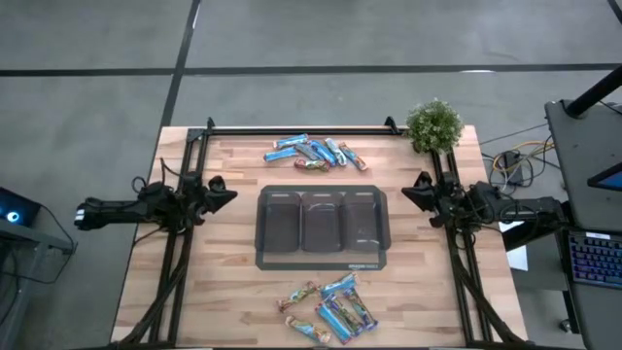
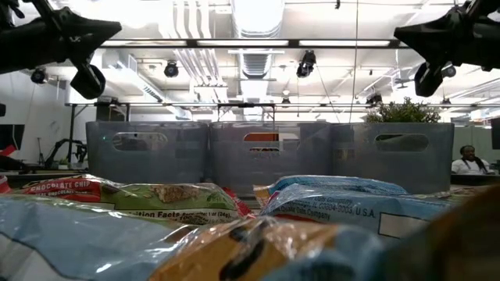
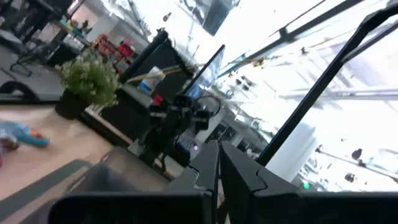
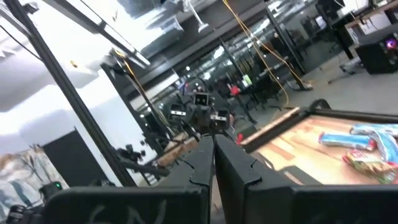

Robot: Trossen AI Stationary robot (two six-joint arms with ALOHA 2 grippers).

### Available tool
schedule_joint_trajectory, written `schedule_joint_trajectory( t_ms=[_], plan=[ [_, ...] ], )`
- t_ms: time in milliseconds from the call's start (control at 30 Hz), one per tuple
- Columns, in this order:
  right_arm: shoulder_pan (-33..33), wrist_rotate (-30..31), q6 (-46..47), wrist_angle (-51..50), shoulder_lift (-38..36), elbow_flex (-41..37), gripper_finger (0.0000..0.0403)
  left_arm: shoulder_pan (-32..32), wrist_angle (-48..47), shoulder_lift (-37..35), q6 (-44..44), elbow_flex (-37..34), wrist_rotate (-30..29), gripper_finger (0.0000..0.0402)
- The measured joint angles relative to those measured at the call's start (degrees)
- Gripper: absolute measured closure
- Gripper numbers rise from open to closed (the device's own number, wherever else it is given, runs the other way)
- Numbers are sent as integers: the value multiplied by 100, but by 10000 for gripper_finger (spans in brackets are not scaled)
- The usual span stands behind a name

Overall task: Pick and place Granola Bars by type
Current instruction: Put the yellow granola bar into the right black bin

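Observation:
Two heaps of wrapped granola bars lie flat on the wooden table: one heap (image 1: 316, 153) by the far edge, one heap (image 1: 333, 310) by the near edge, with wrappers in light blue, dark blue and orange-brown. The near heap (image 2: 234, 226) fills the low view's foreground. My left gripper (image 1: 229, 194) hovers left of the grey tray, shut and empty, fingertips together (image 3: 217, 149). My right gripper (image 1: 408, 192) hovers right of the tray, shut and empty, fingertips together (image 4: 214, 142). Both point level toward the tray.
A grey tray with three compartments (image 1: 323, 227) sits mid-table between the heaps; it shows as a grey wall (image 2: 269, 156) in the low view. A small potted plant (image 1: 433, 124) stands at the far right corner. Black frame rails (image 1: 292, 130) line the far edge and both sides.

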Motion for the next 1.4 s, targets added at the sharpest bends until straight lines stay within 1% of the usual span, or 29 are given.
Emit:
schedule_joint_trajectory(
  t_ms=[100, 333, 533, 733, 900, 1000, 1167, 1400],
  plan=[
    [0, 0, 16, 78, 0, 1, 394, 0, 182, 0, 2, 10, -2, 402],
    [-2, -3, 19, 361, 2, -1, 394, 0, 164, 106, 284, 299, 2, 402],
    [-2, -4, 19, 590, 4, 54, 394, 0, 160, 452, 372, 661, 4, 402],
    [-2, -4, -48, 502, 214, 498, 394, 0, 165, 967, 700, 1092, 6, 402],
    [-2, -4, -416, 459, 709, 1054, 394, 1, 154, 1409, 946, 1493, 9, 402],
    [-2, -4, -559, 241, 1107, 1459, 394, 0, 152, 1677, 1088, 1760, 9, 402],
    [-2, -7, -641, -468, 1876, 2257, 394, 1, -45, 2087, 1398, 2281, 66, 402],
    [-2, -27, -907, -1540, 2870, 3362, 394, 0, -795, 2671, 1546, 3121, 98, 402]
  ],
)
